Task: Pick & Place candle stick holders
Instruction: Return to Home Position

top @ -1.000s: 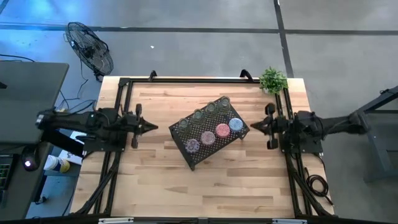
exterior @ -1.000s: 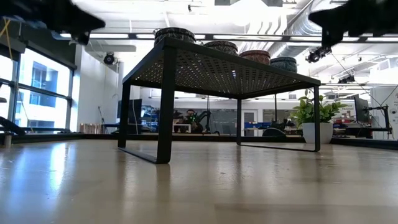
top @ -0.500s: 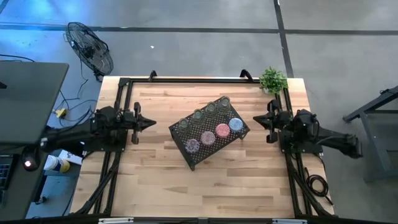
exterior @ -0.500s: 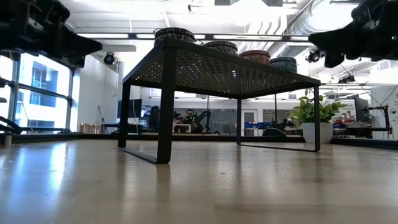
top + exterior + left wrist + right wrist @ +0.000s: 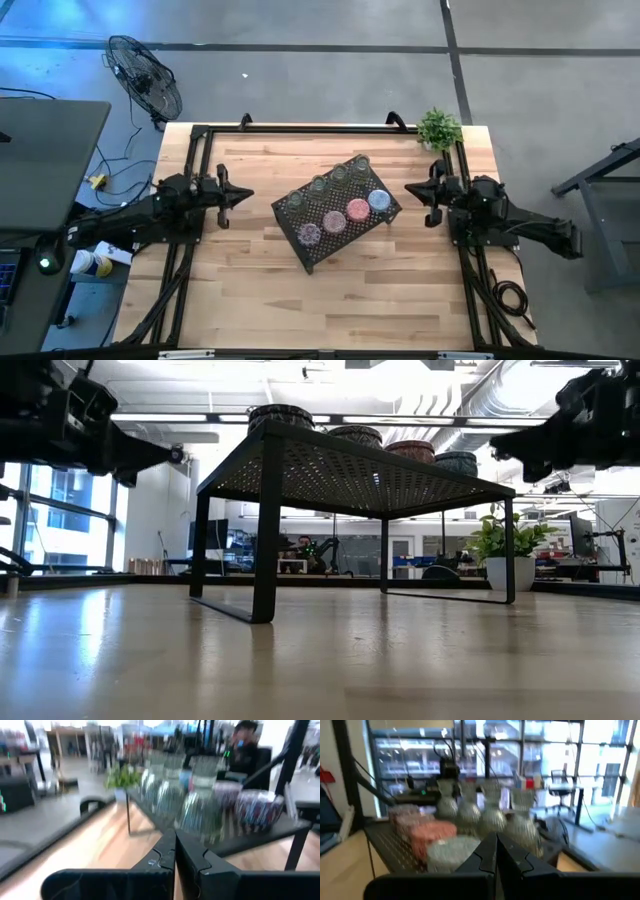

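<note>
Eight candle stick holders stand in two rows on the black mesh shelf, mid-surface. Jaws of the left arm hover left of it, pressed together, empty; those of the right arm likewise, right of it

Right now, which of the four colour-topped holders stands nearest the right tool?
The blue-topped holder, at the row's end facing the right tool; the other three stand farther off.
</note>
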You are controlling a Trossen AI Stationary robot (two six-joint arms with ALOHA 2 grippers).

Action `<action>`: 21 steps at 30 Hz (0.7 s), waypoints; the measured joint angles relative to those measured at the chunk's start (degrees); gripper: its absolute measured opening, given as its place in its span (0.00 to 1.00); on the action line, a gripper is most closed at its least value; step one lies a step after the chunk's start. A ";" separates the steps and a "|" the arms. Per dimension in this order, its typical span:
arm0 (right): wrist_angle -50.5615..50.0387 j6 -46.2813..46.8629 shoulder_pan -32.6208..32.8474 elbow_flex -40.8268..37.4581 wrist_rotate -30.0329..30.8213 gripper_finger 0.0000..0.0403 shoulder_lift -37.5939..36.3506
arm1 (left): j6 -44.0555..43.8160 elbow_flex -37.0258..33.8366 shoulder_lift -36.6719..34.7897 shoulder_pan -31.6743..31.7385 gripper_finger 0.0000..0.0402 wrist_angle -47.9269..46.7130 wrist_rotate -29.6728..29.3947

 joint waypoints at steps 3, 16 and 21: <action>-4.03 0.44 0.04 0.00 2.47 0.00 0.04 | -1.76 -0.02 -0.96 0.00 0.00 -0.63 -0.10; -6.50 5.71 0.07 0.00 4.45 0.00 1.20 | -2.57 -0.13 -0.93 0.00 0.00 -0.62 -1.11; -6.57 7.91 0.07 0.00 5.19 0.00 1.20 | -2.58 -0.17 -0.93 0.00 0.00 -0.66 -1.19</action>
